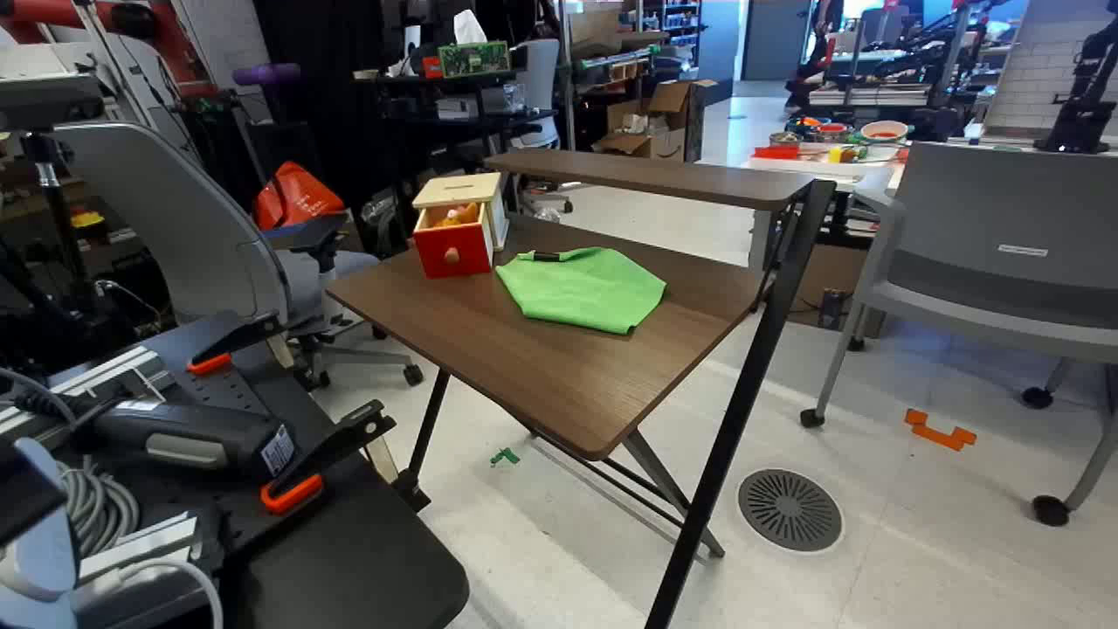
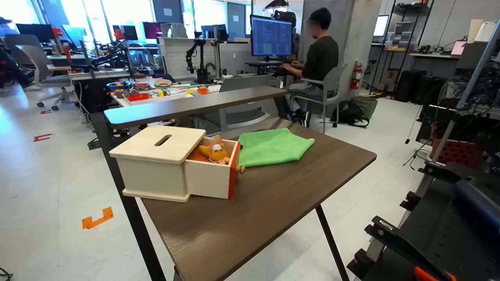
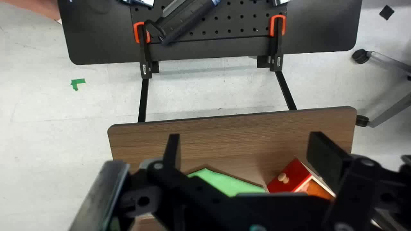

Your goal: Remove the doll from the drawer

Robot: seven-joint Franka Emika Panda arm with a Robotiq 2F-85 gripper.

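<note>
The drawer (image 1: 454, 251) has a red front with a round wooden knob and is pulled out of a pale wooden box (image 1: 458, 189). In an exterior view the drawer (image 2: 207, 178) shows its pale side. The doll (image 2: 216, 152), orange-yellow with pink parts, lies in the open drawer; it also shows in an exterior view (image 1: 459, 216). In the wrist view the drawer (image 3: 290, 176) is at lower right, and my gripper hides most of its inside. My gripper (image 3: 245, 134) is open, with nothing between its fingers, high above the table. It is outside both exterior views.
A green cloth (image 1: 585, 288) lies flat on the brown table (image 1: 559, 376) beside the drawer. A raised shelf (image 2: 195, 105) runs along one table edge, close to the box. A black bench (image 3: 321, 29) with orange-tipped clamps (image 3: 277, 25) stands across a gap.
</note>
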